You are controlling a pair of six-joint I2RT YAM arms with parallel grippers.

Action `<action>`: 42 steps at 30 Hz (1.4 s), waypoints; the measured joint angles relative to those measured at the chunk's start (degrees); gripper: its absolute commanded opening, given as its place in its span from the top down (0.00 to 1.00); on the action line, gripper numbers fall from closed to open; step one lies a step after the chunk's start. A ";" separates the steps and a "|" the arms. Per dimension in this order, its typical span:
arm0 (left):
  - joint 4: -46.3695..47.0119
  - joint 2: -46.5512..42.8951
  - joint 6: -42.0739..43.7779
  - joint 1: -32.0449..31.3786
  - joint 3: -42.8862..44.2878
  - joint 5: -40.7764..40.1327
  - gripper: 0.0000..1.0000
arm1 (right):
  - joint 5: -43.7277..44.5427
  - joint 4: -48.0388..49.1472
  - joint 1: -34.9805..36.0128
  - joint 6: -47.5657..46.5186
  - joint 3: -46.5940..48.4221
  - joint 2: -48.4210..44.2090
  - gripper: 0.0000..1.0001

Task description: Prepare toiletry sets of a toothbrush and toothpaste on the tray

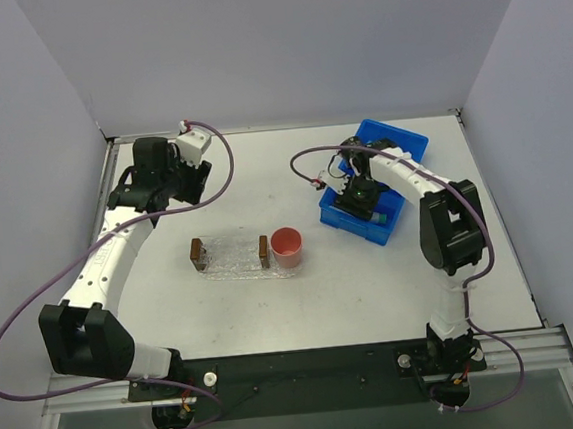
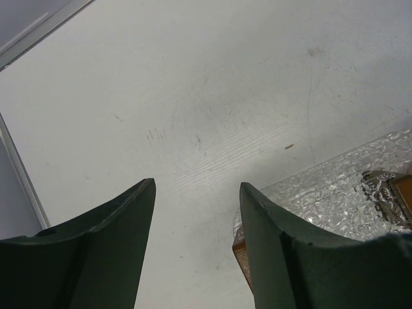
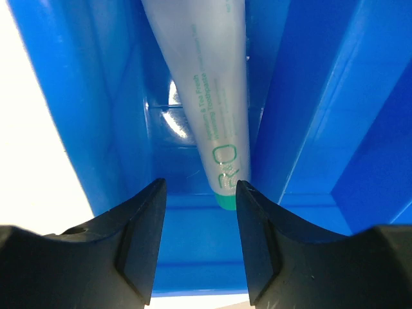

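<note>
Hovering in bin (image 3: 71, 96), right gripper (image 3: 198, 190) part-open, empty; toothpaste (image 3: 209, 84) cap just between tips. Tight slot: finger may catch bin, tube slip. Left gripper (image 2: 196, 190) open, empty, near tray (image 2: 335, 193)

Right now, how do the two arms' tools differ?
The left tool hangs over the table beside the clear tray; the right tool is down inside the blue bin. Nothing lies between the left tool's jaws; the right tool's jaws flank the teal end of a whitish toothpaste tube, not yet closed on it. Both are dark, two-fingered and open.
</note>
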 measured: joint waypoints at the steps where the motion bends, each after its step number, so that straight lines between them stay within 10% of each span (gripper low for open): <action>1: 0.02 -0.02 0.00 0.00 0.00 0.00 0.35 | 0.31 0.20 0.00 -0.72 -0.02 0.48 0.56; 42: -1.49 1.33 1.03 0.28 -0.22 -0.20 0.35 | -0.28 -0.02 0.00 -11.96 1.73 6.51 0.53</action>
